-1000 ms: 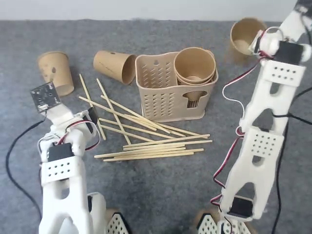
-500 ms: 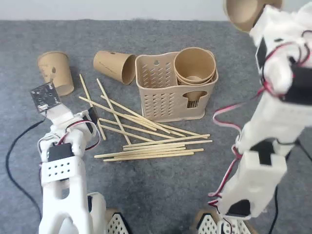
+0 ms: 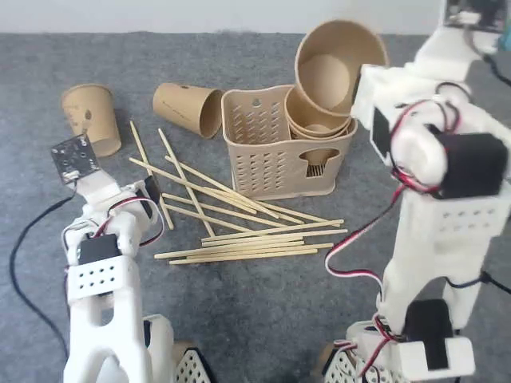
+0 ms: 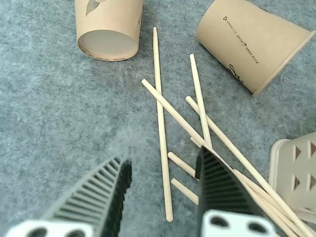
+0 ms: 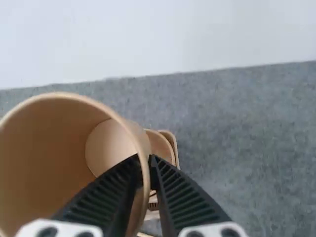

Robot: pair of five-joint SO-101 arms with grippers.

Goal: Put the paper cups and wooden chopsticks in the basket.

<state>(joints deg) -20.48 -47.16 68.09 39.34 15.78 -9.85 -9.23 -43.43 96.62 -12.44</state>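
Movement in the last second belongs to the right arm alone. A second ago it was low at the far right corner of the table with a paper cup at its tip; half a second ago it had lifted that cup high. Now the held cup (image 3: 339,68) hangs tilted over the right-hand compartment of the basket (image 3: 259,163), just above the stacked cups (image 3: 319,121) already nested there. In the right wrist view the right gripper (image 5: 146,165) is clenched on the cup's rim, one finger inside the wall and one outside.

We judge this cup to be nearly delivered. It needs lowering and squaring up with the stack before the fingers let go, since its tilt could catch on the rim below.

Nothing else has shifted. The left gripper (image 4: 163,163) has kept its place with its fingers spread and grasping nothing, low over the scattered chopsticks (image 3: 239,239) to the left of and in front of the basket. Two more cups rest on the grey mat left of the basket, one near the far left (image 3: 92,118) and one on its side just beside the basket (image 3: 188,109). We reckon that those two cups and the whole spread of sticks remain to be gathered.
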